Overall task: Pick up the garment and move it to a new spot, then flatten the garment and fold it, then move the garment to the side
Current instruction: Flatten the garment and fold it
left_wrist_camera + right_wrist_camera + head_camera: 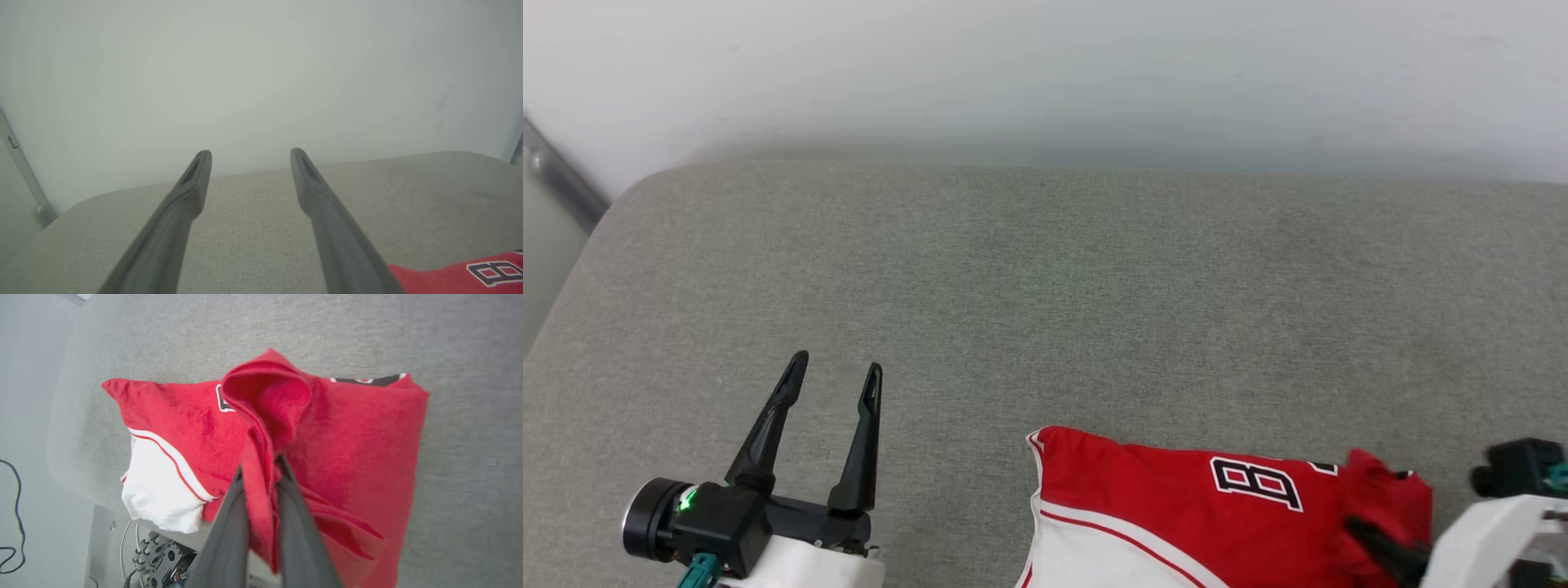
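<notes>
Your R fingers [294,510] are clamped on a bunched red fold of the jersey [1168,490], at the cushion's [1045,286] near-right edge. L fingers [862,441] are spread wide, empty, well left of it. R arm's nearer.

- Bright, soft, even light; faint shadow band at 12 o'clock in head view.
- Hazy and out of focus on the left fingers [175,220].
- Slight blur on the garment [339,441] fold.

A grey fabric cushion [1045,286] lies before a pale wall [1045,65].
</notes>
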Robot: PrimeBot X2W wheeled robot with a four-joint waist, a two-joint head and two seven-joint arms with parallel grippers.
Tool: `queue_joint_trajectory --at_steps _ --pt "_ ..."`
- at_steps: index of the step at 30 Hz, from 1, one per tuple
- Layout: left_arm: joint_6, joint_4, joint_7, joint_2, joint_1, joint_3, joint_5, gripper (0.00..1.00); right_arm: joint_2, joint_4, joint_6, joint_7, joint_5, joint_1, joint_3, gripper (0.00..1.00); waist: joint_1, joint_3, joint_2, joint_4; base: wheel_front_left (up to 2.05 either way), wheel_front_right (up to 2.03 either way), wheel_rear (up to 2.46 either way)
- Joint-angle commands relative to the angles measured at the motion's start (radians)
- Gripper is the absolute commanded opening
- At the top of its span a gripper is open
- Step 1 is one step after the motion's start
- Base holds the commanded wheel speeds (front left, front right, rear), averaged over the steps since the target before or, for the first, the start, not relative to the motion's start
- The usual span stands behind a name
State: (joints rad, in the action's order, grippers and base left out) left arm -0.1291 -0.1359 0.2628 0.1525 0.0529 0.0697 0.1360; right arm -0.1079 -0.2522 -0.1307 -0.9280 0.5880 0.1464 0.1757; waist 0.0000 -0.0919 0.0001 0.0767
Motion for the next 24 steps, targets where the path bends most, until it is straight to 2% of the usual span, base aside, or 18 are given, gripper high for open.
queue_joint_trajectory --at_steps 1,8,12,19,23,24 --pt "-0.001 -0.005 0.002 -0.001 -0.003 -0.005 -0.002 1.00 0.021 -0.026 0.000 -0.016 0.022 0.000 -0.031 0.00 0.0000 -0.002 -0.0001 0.005 0.00 0.00 0.00" --pt "-0.002 -0.007 0.002 0.000 -0.017 -0.005 0.001 1.00 0.058 -0.030 0.000 -0.018 0.094 -0.035 -0.174 0.00 0.0000 -0.012 -0.0001 0.035 0.00 0.00 0.00" --pt "-0.002 -0.005 0.002 0.002 -0.018 -0.003 0.005 1.00 0.059 0.024 0.000 0.043 0.154 -0.062 -0.261 0.00 0.0000 -0.015 -0.0001 0.056 0.00 0.00 0.00" --pt "-0.002 -0.007 0.002 -0.011 -0.028 0.001 0.016 1.00 0.058 0.139 0.000 0.166 0.156 -0.127 -0.362 0.00 0.0000 -0.025 -0.0001 0.093 0.00 0.00 0.00" --pt "-0.002 -0.006 0.002 -0.009 -0.032 0.005 0.016 1.00 0.059 0.187 0.000 0.192 0.142 -0.147 -0.396 0.00 0.0000 -0.031 -0.0001 0.104 0.00 0.00 0.00" --pt "-0.002 -0.004 0.002 -0.009 -0.033 0.006 0.015 1.00 0.059 0.213 0.000 0.205 0.135 -0.157 -0.418 0.19 0.0000 -0.033 -0.0001 0.109 0.00 0.00 0.00"
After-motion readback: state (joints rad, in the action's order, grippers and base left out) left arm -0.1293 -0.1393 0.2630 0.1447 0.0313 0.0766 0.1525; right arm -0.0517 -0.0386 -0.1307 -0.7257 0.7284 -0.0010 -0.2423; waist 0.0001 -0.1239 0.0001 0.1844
